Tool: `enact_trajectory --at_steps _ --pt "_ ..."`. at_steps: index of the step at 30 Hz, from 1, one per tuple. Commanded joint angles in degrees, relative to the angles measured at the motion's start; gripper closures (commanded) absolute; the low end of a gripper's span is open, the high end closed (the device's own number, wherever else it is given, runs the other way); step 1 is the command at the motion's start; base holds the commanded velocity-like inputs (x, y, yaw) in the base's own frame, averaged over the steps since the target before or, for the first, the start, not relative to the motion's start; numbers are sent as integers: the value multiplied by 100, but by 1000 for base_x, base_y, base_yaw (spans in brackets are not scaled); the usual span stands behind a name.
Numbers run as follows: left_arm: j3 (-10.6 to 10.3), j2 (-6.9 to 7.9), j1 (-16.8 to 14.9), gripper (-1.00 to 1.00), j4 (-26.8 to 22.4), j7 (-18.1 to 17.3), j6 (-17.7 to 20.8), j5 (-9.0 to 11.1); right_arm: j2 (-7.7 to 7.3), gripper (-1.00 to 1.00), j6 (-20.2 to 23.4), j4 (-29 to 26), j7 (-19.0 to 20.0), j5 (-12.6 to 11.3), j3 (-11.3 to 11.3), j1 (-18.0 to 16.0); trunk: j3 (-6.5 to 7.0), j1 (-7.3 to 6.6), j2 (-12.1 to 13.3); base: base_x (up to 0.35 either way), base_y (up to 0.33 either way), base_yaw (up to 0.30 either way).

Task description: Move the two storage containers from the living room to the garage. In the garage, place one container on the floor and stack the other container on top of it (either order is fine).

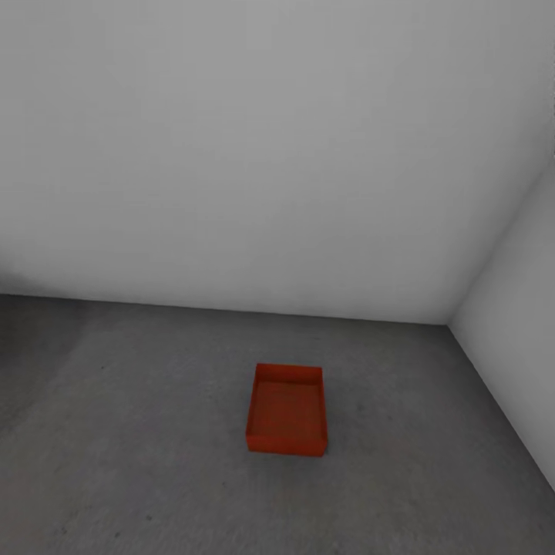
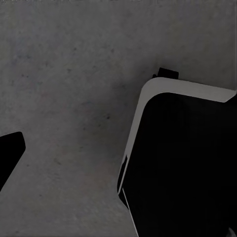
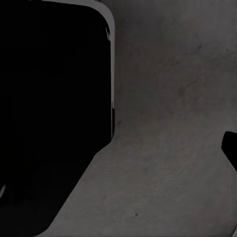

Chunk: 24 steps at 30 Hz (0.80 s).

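Red-orange and open-topped, one storage container [image 1: 286,410] sits flat on the grey concrete floor [image 1: 139,432] of the garage, near the corner where two plain pale walls [image 1: 270,154] meet. Set square and with open floor around it, it looks placed as the base for a stack. Nothing rests on it yet, so the second bin likely has to be fetched. Both wrist views look down at bare concrete past the robot's dark base [image 2: 182,163]; whether either tool is released or clenched, I cannot tell.

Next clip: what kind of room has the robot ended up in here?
Probably a garage or bare utility room: mottled dark grey concrete floor, plain grey-white walls meeting in a corner, no furniture. One red-orange storage container sits on the floor.
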Motion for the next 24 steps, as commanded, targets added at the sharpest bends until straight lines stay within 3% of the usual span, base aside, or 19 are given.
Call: enact_trajectory --at_steps 1,24 --pt "-49 0 -3 -100 2 15 -15 47 3 -100 -36 18 -2 -55 49 -7 1 2 -7 0 0 0" --pt "-49 0 -3 -100 2 16 -13 47 3 -100 -32 18 -2 -56 44 -7 210 2 -7 0 0 0"
